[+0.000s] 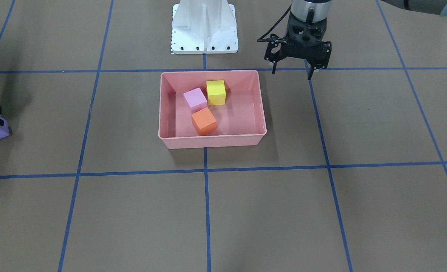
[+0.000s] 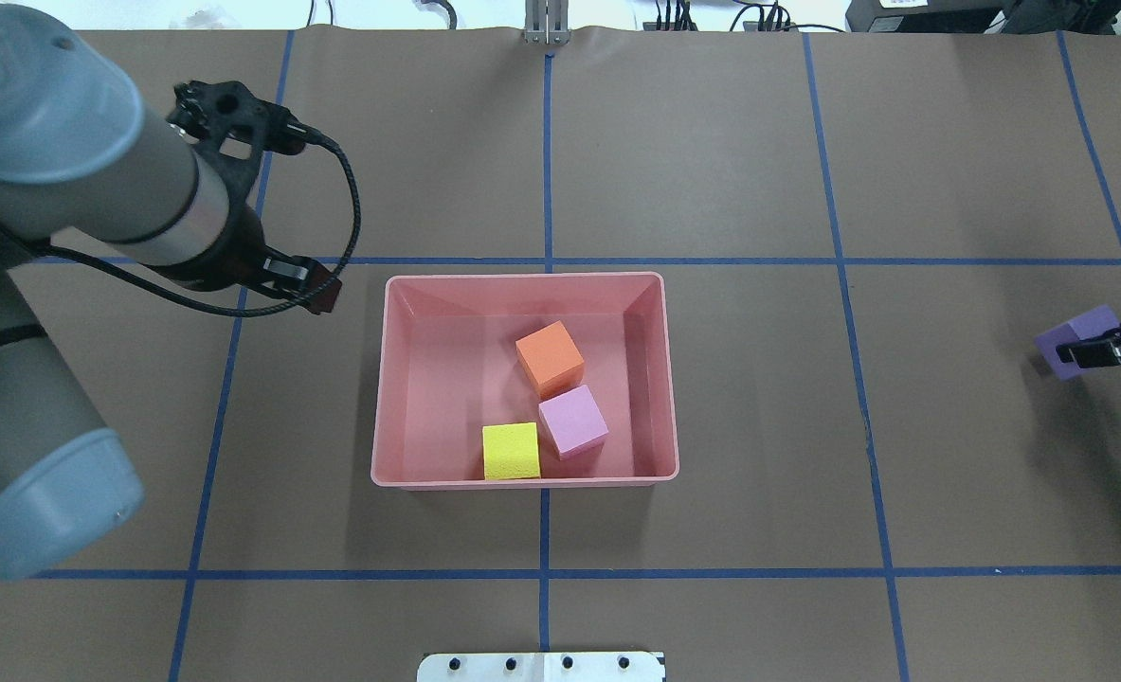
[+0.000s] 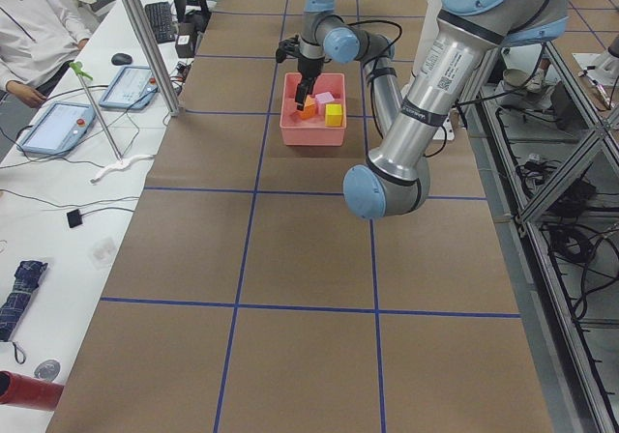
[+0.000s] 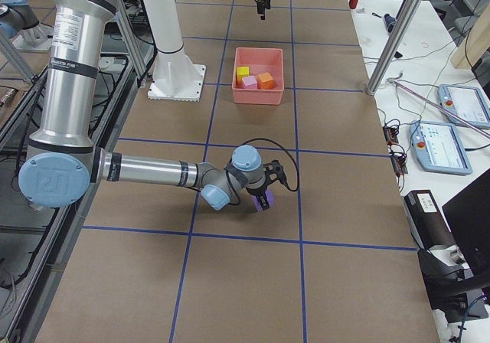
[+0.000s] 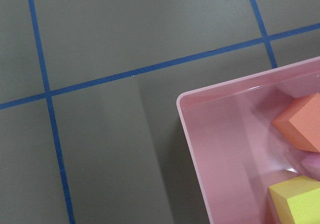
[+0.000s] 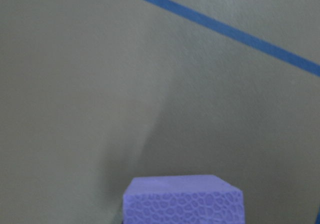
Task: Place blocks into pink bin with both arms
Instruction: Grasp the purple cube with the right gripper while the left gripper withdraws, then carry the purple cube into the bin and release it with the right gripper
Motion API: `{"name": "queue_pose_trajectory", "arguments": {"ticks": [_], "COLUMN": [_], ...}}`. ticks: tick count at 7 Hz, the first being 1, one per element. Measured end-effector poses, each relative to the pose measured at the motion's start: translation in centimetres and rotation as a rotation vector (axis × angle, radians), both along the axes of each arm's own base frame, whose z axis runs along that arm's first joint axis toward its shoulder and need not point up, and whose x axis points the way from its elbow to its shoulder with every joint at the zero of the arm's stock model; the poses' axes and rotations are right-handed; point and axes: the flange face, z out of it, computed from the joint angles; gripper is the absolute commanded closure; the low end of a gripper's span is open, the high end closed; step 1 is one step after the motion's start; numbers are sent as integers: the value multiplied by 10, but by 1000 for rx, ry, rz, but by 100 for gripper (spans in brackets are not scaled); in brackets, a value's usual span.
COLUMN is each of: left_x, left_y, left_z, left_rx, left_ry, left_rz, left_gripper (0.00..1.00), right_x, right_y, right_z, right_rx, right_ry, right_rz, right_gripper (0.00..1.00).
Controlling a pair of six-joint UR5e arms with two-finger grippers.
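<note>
- The purple block (image 2: 1076,327) is the only one of the four cubes outside the tub. It sits far out on the robot's right side of the counter (image 1: 246,211), well apart from the pink bin (image 2: 446,379).
- Seen close from the right wrist, its face has a cellular, foam-like grain. It is probably light, slightly yielding and matte enough not to slip, with little risk of breaking.
- The best hold looks to be across two opposite flat faces near the middle, with a modest squeeze so the foam does not deform or twist.
- The right pincer (image 2: 1095,350) is clenched on the purple block, its black fingers lying against the cube's sides. Whether the cube is clear of the counter cannot be told.
- The right arm (image 4: 145,171) is stretched low along the counter. Its forearm is nearly level and its wrist turns down at the block.
- Inside the bin, the orange block (image 2: 550,357), the light pink block (image 2: 572,421) and the yellow block (image 2: 511,451) lie close together on the floor, toward the side nearer the robot.
- The left pincer (image 1: 292,72) is released and empty, with its jaws spread and pointing down. It hangs above the counter just off the bin's left side, and its wrist camera looks onto one corner of the tub.
- The left arm (image 2: 96,180) reaches in from the robot's left, raised well above the counter.
- The counter is brown paper marked with a blue tape grid, and the white base stand (image 1: 204,26) is just behind the bin.
</note>
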Motion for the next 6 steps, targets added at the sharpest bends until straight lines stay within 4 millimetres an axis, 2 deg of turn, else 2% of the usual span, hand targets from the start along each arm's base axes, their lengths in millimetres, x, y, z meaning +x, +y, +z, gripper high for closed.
{"name": "queue_pose_trajectory", "arguments": {"ticks": [2, 3, 5, 6], "left_x": [-77, -121, -199, -236], "left_y": [-39, -58, -88, -94], "left_z": [59, 96, 175, 217], "left_rx": [45, 61, 82, 70], "left_ry": [-53, -65, -60, -50], "left_rz": [100, 144, 209, 206], "left_gripper": [0, 0, 0, 0], "right_x": [-21, -29, -47, -72], "right_y": [-36, -48, -63, -69], "right_z": [-66, -113, -232, -294], "right_rx": [-47, -77, -155, -212], "right_ry": [-98, -118, -137, -159], "right_rz": [76, 97, 127, 151], "right_gripper": [100, 100, 100, 100]}}
